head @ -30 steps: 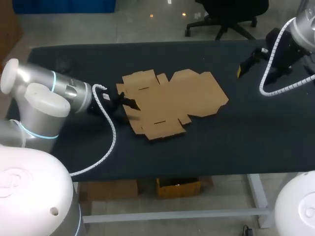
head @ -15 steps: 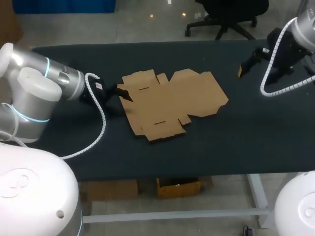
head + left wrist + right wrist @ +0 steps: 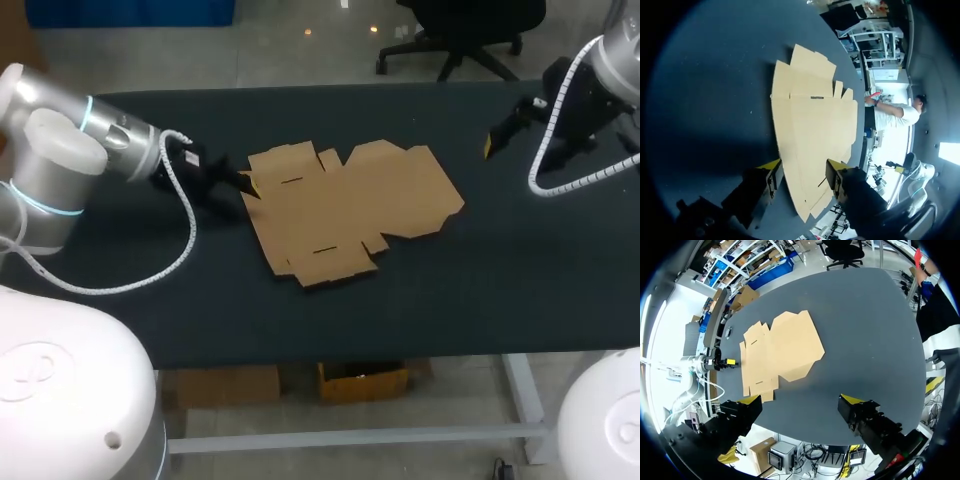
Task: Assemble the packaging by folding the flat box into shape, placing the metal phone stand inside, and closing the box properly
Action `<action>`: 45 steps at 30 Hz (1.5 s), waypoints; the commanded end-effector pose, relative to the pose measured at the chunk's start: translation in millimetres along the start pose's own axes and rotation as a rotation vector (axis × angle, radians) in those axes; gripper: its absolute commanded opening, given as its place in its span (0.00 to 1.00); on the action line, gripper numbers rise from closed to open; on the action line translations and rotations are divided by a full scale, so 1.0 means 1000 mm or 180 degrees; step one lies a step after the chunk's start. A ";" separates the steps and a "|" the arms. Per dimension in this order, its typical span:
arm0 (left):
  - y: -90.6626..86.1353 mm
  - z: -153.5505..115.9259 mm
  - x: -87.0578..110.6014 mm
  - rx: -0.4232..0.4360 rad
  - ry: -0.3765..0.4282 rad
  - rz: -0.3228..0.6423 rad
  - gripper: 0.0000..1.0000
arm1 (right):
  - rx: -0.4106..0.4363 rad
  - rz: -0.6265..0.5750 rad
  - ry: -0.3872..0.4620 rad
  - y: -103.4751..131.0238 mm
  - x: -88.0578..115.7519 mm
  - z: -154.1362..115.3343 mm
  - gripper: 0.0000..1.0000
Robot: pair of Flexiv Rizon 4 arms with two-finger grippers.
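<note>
slippage threatens: left gripper (image 3: 243, 187), fingers apart at the left edge of the flat box (image 3: 350, 205), may shove it right rather than pinch it; right gripper (image 3: 497, 138), also spread, waits far right.

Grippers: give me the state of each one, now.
Left gripper: open, at the edge of the flat box, gripping nothing.
Right gripper: open, holding nothing.

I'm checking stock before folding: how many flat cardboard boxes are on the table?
1. The flat box lies unfolded in the middle of the table, one edge by the left gripper. A second sheet underneath could be hidden.
</note>
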State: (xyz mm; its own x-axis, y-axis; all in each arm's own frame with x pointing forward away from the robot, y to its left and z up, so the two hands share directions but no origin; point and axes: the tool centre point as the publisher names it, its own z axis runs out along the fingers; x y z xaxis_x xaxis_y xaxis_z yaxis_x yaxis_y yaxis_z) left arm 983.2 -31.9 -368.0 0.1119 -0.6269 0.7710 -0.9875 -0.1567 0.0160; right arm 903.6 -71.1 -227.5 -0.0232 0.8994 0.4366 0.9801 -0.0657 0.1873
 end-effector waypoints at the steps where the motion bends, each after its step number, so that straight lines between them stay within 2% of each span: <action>1: -0.015 0.006 0.001 -0.0425 -0.0047 0.0041 0.57 | 0.0007 0.0007 -0.0015 0.001 0.001 -0.001 1.00; 10: -0.027 0.004 -0.003 -0.0469 -0.0091 0.0100 0.57 | -0.0006 0.0021 -0.0038 0.004 0.002 -0.004 1.00; 19: -0.030 0.000 -0.015 -0.0467 -0.0121 0.0064 0.57 | 0.0003 0.0034 -0.0073 0.005 0.002 -0.004 1.00; 27: -0.035 0.012 -0.014 -0.0536 -0.0059 0.0067 0.55 | 0.0002 0.0036 -0.0083 0.006 0.004 -0.004 1.00; 35: -0.028 0.023 -0.017 -0.0572 -0.0013 0.0043 0.49 | 0.0001 0.0046 -0.0110 0.005 0.005 -0.008 1.00; 38: -0.026 0.023 -0.018 -0.0542 0.0035 -0.0002 0.28 | -0.0004 0.0044 -0.0114 0.004 0.005 -0.009 1.00; 40: -0.022 0.021 -0.017 -0.0500 0.0067 -0.0023 0.00 | -0.0007 0.0042 -0.0112 0.004 0.005 -0.009 1.00; 45: -0.006 0.013 -0.015 -0.0321 0.0157 -0.0098 0.00 | -0.0017 0.0021 -0.0092 0.005 0.006 -0.008 1.00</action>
State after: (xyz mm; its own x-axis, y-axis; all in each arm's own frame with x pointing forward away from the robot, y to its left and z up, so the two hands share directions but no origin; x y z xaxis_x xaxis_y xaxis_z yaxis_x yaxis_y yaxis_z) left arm 1007.5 -33.7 -391.5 0.1389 -0.5859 0.7984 -0.9895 -0.0491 0.1361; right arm 907.5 -69.4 -217.9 -0.0083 0.9119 0.4103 0.9789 -0.0764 0.1897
